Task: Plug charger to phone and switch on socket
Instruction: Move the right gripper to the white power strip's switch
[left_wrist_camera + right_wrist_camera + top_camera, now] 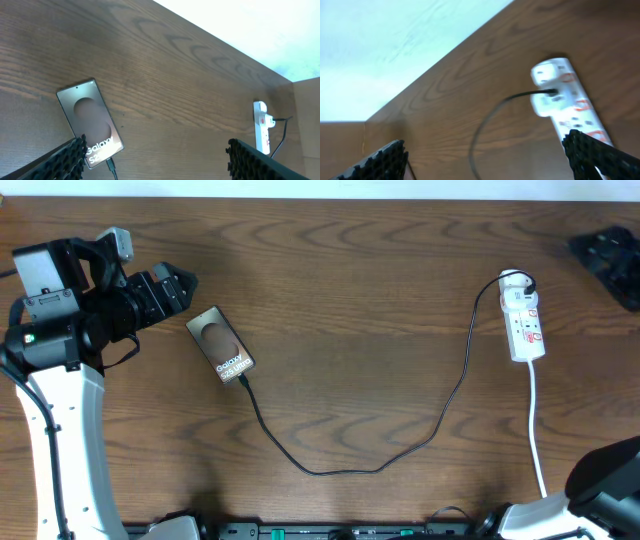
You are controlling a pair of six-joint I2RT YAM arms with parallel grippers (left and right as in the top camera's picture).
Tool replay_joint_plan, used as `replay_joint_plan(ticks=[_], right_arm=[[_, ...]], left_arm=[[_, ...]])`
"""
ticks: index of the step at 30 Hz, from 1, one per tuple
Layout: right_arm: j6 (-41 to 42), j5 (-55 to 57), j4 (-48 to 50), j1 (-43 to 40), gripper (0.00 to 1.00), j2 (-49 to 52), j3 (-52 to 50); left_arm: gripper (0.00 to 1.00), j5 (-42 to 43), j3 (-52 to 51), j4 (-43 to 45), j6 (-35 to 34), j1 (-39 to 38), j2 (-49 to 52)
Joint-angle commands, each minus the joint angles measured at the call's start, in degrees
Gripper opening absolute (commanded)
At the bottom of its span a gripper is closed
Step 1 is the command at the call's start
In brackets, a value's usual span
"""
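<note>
Left gripper [188,285] wide open, holding nothing, up over the left side of the table [350,270], just left of the phone [221,345] and not touching it. From its own camera, two black fingers [55,162] spread far apart at the bottom, with bare wood between them and the phone just past the left one. Right gripper [485,142] wide open as well, holding nothing, black fingers [592,155] far apart at the bottom of its view. Blurry socket [565,95] on the table beyond the right finger. Phone flat on the wood, face up, turned a bit, with a brown oval near its far end and white words near its close end. Long thin black charger [350,470] lying on the table, one end right at the phone's close edge, looks pushed in. From there a big loop toward the front of the table, then up the right side to the socket. Other end stuck into a round white plug [515,282] at the far end of the socket. Socket small and white with red marks, flat on the right side of the table, well apart from the phone. Switch on or off: too small to tell. Thick white cord [537,430] from the close end of the socket down to the front edge. Dark thing [610,250] at the far right corner, too cut off to name.
</note>
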Motion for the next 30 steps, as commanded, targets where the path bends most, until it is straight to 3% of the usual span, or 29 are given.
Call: replay_joint_plan(ticks=[1,7,14,21,30], right_arm=[[-5.1,-4.5,-0.5,-2.6,0.99,3.9,1.1],[-7.7,-9.9,-1.9,-2.8,0.99,13.2,6.3],[-16.5,-5.0,-18.2,-0.2,0.99,27.9,24.9],[-24.5,2.9,-24.9,3.4,0.99,33.0,25.1],[-24.7,9.5,-24.8,5.7,0.99,35.8,25.1]], left_arm=[[0.88,-0.1,0.3,0.0,1.3,-0.1,0.3],[0.88,-0.1,0.3,-0.1,1.4,-0.1,0.3],[0.88,-0.2,0.3,-0.7,1.4,-0.1,0.3],[0.88,-0.1,0.3,-0.7,1.4,-0.1,0.3],[0.88,-0.1,0.3,-1.1,1.4,-0.1,0.3]])
